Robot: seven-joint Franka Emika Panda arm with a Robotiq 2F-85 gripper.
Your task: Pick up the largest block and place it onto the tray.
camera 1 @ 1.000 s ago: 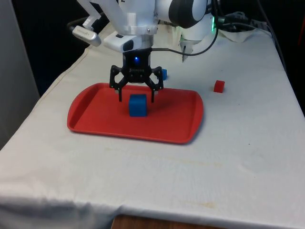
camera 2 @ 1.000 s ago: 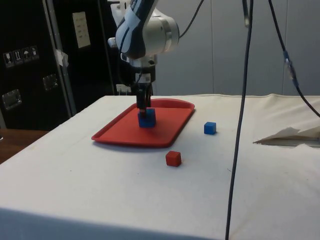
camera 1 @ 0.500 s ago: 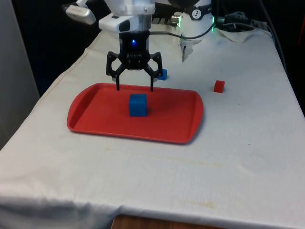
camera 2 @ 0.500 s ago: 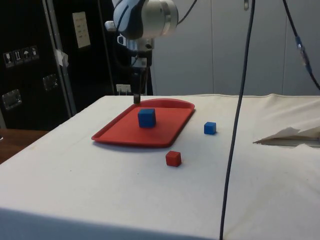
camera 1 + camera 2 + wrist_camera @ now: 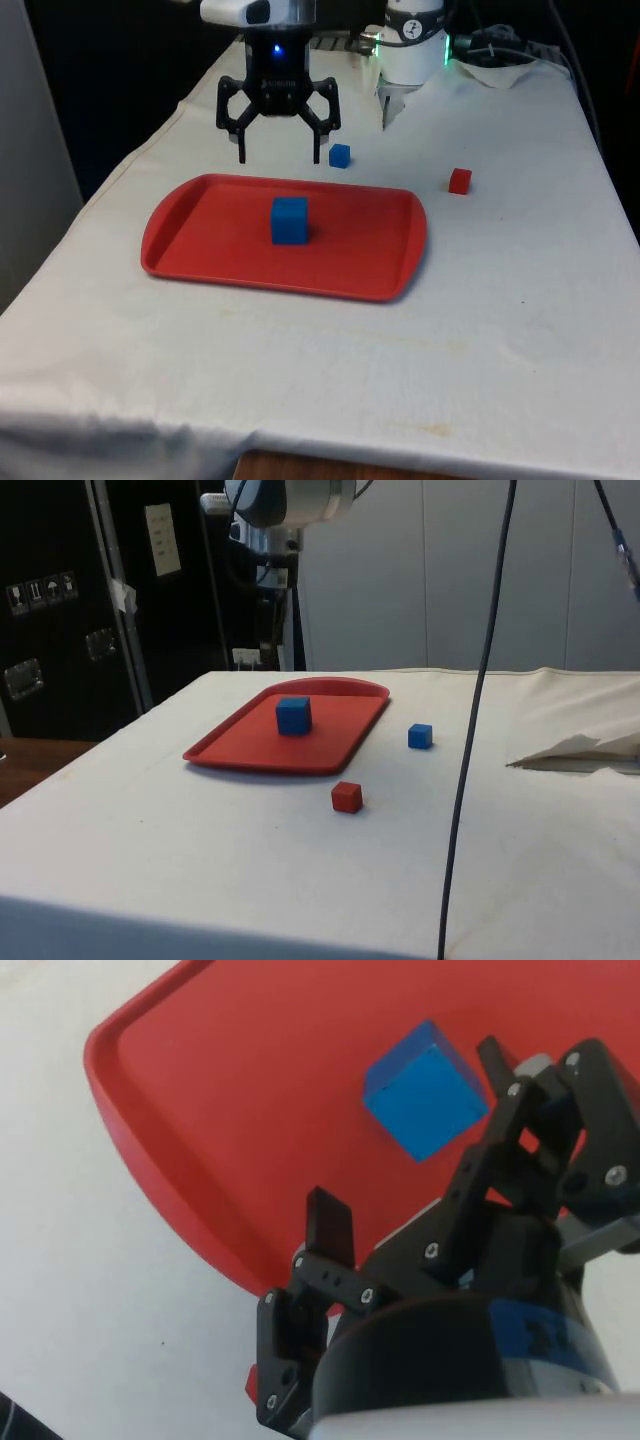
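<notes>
On the flat red plastic tray (image 5: 200, 240) your large blue cube (image 5: 289, 220) rests released; jaws spread, empty, above it; placement looks done.

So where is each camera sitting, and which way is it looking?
Front view: sits at the table's near end and looks along it at the red tray holding the big blue block; the open claw hangs above the tray's far edge.
Side view: sits beside the table and looks across it at the tray and block, with the arm's white wrist overhead.
Wrist view: rides on the arm and looks down past the claw's fingers at the block.
All three views share the tray and block.
</notes>
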